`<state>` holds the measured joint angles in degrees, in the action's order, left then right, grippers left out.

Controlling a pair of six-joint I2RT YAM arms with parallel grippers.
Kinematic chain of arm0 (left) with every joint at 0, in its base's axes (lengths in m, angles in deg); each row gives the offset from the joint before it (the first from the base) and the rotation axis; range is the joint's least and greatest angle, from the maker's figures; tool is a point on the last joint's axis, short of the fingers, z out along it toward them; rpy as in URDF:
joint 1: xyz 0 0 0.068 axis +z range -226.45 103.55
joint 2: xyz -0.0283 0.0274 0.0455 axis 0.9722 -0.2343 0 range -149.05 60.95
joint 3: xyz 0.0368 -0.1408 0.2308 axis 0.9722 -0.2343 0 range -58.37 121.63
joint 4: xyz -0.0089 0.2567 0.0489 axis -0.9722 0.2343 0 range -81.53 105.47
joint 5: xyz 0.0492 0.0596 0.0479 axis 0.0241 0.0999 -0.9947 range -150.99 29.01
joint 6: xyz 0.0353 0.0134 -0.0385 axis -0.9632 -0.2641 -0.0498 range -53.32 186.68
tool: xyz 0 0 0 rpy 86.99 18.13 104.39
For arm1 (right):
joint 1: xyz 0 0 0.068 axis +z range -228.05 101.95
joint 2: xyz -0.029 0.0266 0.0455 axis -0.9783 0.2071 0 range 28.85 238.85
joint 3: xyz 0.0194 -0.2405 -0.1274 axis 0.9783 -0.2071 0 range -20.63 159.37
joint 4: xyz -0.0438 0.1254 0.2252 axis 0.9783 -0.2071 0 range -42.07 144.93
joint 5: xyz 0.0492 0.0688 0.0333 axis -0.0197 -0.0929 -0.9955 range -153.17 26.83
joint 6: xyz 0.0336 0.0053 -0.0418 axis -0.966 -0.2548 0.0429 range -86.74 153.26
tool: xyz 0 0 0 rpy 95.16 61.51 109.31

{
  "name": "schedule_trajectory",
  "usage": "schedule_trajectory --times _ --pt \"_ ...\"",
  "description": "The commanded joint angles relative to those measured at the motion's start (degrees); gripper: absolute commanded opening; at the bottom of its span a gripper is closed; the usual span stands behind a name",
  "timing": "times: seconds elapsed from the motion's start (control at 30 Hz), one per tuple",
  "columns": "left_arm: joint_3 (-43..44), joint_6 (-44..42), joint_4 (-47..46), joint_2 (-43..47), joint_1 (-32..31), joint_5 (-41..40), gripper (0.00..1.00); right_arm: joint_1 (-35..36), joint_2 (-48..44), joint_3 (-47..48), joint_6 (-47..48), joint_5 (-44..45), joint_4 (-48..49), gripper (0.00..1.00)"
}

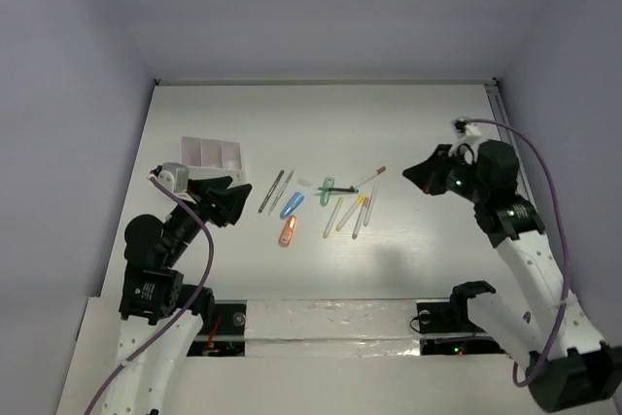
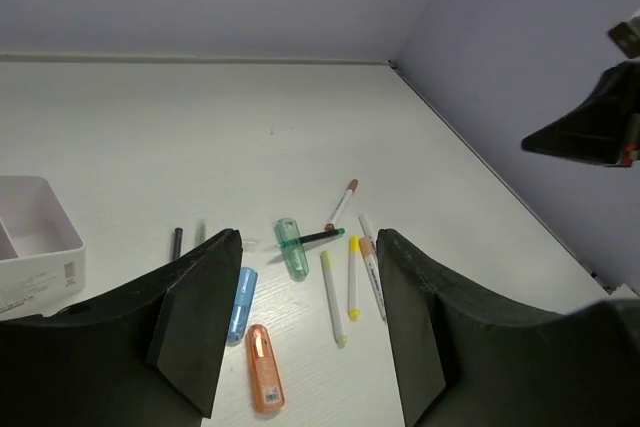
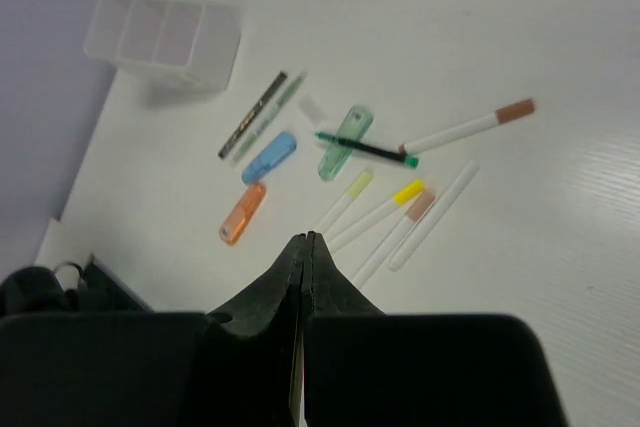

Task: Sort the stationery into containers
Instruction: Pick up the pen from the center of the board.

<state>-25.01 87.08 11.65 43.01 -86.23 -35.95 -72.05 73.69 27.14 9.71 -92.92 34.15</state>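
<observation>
The white rectangular plastic tray, divided into square compartments, stands near the left edge of the white table; the left gripper hangs just on the near side of it, its two black fingers spread wide apart with nothing between them; the right gripper is raised over the right side of the table, its fingers pressed together and empty. The stationery lies loose about the middle of the table, well apart from the tray; nearest the left gripper are two thin grey pens side by side, with a short orange capped marker and a short blue capped marker just beyond them; a thin dark green pen lies across a translucent green marker; toward the right edge lie a white pen with a brown cap and several white pens with yellow tips, nearly parallel.
</observation>
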Motion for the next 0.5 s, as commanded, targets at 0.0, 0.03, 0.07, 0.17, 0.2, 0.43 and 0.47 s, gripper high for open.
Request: schedule_trajectory --times 0.0,0.03,0.07,0.17,0.2,0.43,0.47 --pt "1.8 -0.7 -0.5 -1.9 -1.5 -1.7 0.53 10.3 6.5 1.4 4.4 8.4 2.6 0.0" --pt "1.9 -0.5 -0.1 -3.4 -1.5 -1.7 0.53 15.0 10.7 2.3 5.5 12.1 2.8 0.0" --pt "1.9 -0.3 -0.1 -4.3 -2.1 -1.7 0.53 16.7 12.5 3.0 6.6 12.7 3.3 0.0" --pt "2.1 0.1 -0.6 -6.6 -2.6 -0.3 0.52 20.3 18.2 4.5 11.7 12.8 4.5 0.1" --pt "2.1 0.9 -1.0 -7.1 -2.6 0.0 0.5 20.3 19.3 4.9 13.9 12.8 4.6 0.18" --pt "5.1 5.3 -7.1 -14.2 -3.8 3.3 0.0 23.0 29.8 7.1 19.6 9.8 9.2 0.64" --pt "5.9 4.7 -6.8 -16.4 -4.4 2.9 0.0 23.5 31.1 7.9 20.9 9.4 10.0 0.58"
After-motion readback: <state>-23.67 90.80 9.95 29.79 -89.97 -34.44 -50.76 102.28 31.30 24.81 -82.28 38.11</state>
